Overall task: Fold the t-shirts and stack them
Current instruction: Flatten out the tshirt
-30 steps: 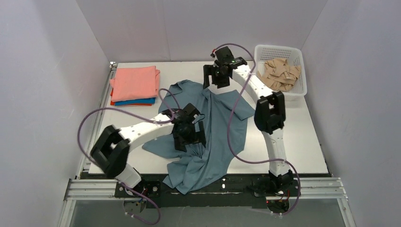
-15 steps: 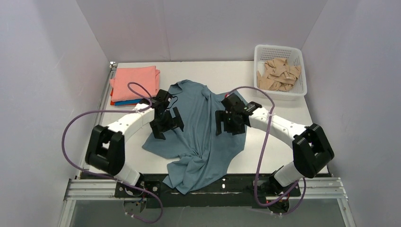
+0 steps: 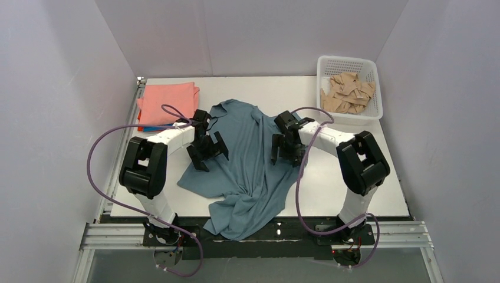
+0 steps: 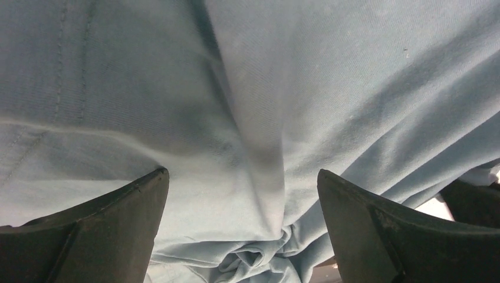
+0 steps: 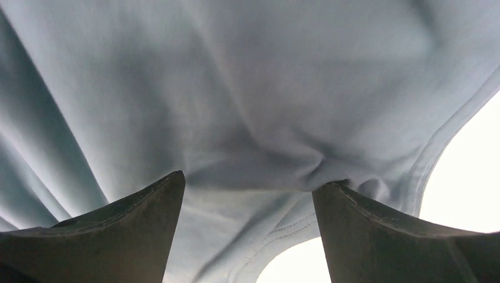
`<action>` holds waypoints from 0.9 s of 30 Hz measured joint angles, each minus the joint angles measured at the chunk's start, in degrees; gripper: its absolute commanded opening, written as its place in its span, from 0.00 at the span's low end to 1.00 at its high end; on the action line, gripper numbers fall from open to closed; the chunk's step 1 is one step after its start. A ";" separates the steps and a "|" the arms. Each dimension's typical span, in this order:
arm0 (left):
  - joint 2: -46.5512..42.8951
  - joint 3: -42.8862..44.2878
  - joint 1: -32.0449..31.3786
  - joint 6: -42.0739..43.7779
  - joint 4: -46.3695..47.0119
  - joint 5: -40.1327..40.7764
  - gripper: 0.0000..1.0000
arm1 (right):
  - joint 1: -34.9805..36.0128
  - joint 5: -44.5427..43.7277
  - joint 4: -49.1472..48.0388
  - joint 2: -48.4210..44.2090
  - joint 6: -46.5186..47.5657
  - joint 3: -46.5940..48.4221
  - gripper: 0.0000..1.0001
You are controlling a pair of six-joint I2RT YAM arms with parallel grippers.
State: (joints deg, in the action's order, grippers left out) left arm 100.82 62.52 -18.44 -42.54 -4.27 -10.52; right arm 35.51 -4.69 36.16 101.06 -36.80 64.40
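A grey-blue t-shirt [image 3: 250,171] lies crumpled in the middle of the table, its lower end hanging over the front edge. My left gripper [image 3: 207,154] is open and sits down on the shirt's left side; its wrist view shows bunched cloth [image 4: 259,177] between the spread fingers [image 4: 106,224]. My right gripper [image 3: 287,152] is open and sits on the shirt's right side, with a hemmed edge [image 5: 259,177] between its fingers [image 5: 377,236]. A folded salmon-pink shirt [image 3: 168,101] tops a stack at the back left, with bright blue [image 3: 160,127] and orange-red layers under it.
A white plastic basket [image 3: 349,63] with tan pieces stands at the back right. Purple cables loop from both arms. White walls close in the left, back and right. A metal rail [image 3: 259,233] runs along the front edge.
Both arms have come down onto the grey-blue shirt: the right swung from the back toward its right side, the left moved back-left to its left side. The shirt's right flap has been drawn in.
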 measured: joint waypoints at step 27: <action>-0.72 -0.26 1.07 -4.68 -0.15 0.15 0.99 | -12.13 -7.61 11.45 40.59 25.40 66.20 0.91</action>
State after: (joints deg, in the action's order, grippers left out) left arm 100.09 62.26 -17.37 -47.22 -4.43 -10.37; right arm 23.38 -12.29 47.62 141.64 -11.40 130.61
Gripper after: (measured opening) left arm 0.994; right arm 0.896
